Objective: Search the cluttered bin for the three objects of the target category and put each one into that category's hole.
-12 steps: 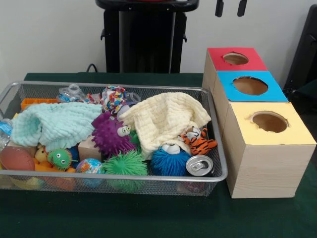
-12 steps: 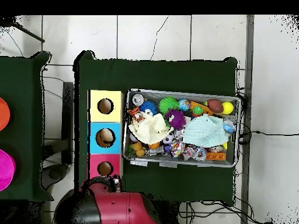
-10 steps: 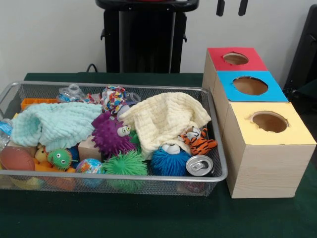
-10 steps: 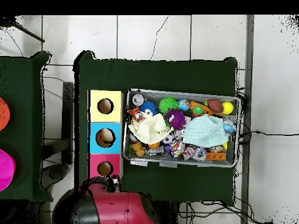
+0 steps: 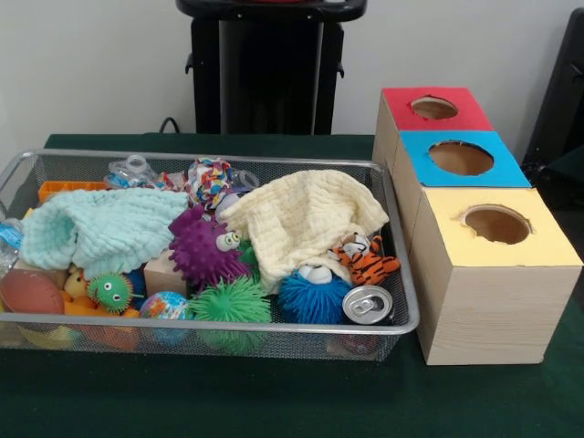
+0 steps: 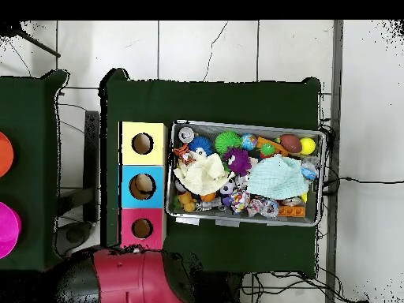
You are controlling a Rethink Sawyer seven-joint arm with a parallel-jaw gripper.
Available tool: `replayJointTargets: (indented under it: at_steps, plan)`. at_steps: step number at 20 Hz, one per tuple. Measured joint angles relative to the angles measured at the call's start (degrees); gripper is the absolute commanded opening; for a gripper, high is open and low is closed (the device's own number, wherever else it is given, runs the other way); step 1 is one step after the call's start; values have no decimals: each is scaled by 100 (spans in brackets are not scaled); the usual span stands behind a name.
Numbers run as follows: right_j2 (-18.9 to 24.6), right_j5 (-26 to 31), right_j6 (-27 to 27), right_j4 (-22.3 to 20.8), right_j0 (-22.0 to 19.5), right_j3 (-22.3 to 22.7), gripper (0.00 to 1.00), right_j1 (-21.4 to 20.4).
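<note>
The wire mesh bin (image 5: 210, 324) stands on the green table, full of toys; it also shows in the overhead view (image 6: 237, 125). One patchwork fabric bundle (image 5: 209, 180) lies at the bin's far side, between the mint cloth (image 5: 100, 228) and the cream cloth (image 5: 306, 219); it also shows in the overhead view (image 6: 239, 202). I see no other patchwork bundles. The round hole (image 5: 497, 224) in the yellow-topped box is right of the bin, and shows in the overhead view (image 6: 142, 144). Only the red arm (image 6: 126, 276) shows, drawn back at the table's edge. The gripper is out of view.
Blue-topped box (image 5: 461, 157) and red-topped box (image 5: 434, 108) stand behind the yellow one. In the bin: purple spiky ball (image 5: 203, 251), green spiky ball (image 5: 230, 301), blue spiky ball (image 5: 312, 297), toy tiger (image 5: 365, 258), drink can (image 5: 368, 306). The black pedestal (image 5: 269, 64) stands behind.
The two gripper tips at the front view's top edge have gone out of the picture. In the overhead view the arm has swung to the left along the bottom. The bin is unchanged.
</note>
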Motion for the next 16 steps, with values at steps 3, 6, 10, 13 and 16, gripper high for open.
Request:
replayJointTargets:
  at_steps: [3,6,10,13,16]
  plan:
    - [-3,410,18,16,31,-193,100,-78]
    - [-2,239,19,16,-37,-215,100,-62]
    - [-2,-394,19,8,-256,-215,100,29]
    - [-2,-955,19,0,-430,-215,100,150]
    - [-2,-1515,19,-6,-587,-213,100,314]
